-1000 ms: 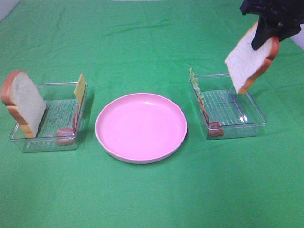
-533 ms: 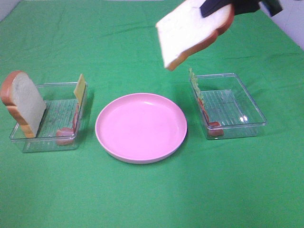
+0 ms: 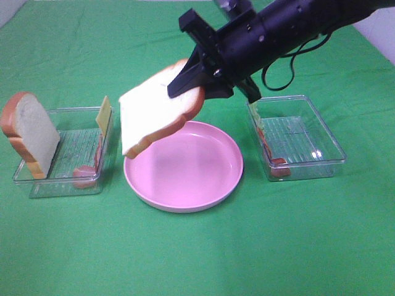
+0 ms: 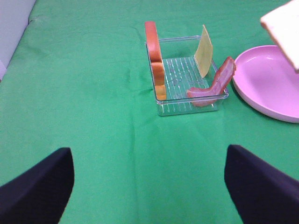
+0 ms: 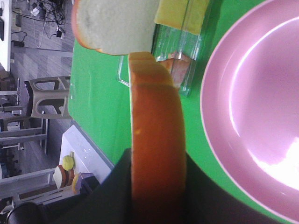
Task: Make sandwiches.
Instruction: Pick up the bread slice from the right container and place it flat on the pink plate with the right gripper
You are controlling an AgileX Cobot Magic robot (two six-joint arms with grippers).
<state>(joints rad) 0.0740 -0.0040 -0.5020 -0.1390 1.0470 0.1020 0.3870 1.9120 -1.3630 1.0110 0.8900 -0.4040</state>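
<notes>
My right gripper (image 3: 196, 91) reaches across from the back right, shut on a white bread slice (image 3: 155, 114) with orange-brown crust. The slice hangs tilted above the left rim of the pink plate (image 3: 197, 176). In the right wrist view its crust (image 5: 156, 140) sits between the dark jaws, with the plate (image 5: 252, 107) beside it. A second bread slice (image 3: 29, 132) stands in the left tray (image 3: 62, 179) with a yellow cheese square (image 3: 103, 115) and meat strips (image 3: 85, 174). My left gripper (image 4: 149, 186) hovers open, short of that tray (image 4: 187, 105).
The right clear tray (image 3: 308, 161) holds a lettuce leaf (image 3: 253, 106) and a meat strip (image 3: 276, 164) along its left wall. Green cloth (image 3: 197, 259) covers the table. Off the table, the right wrist view shows stools and clutter (image 5: 42, 107).
The right arm has swung the bread slice from above the right tray leftward and down to the plate's left rim. The left gripper and both trays are unchanged.
</notes>
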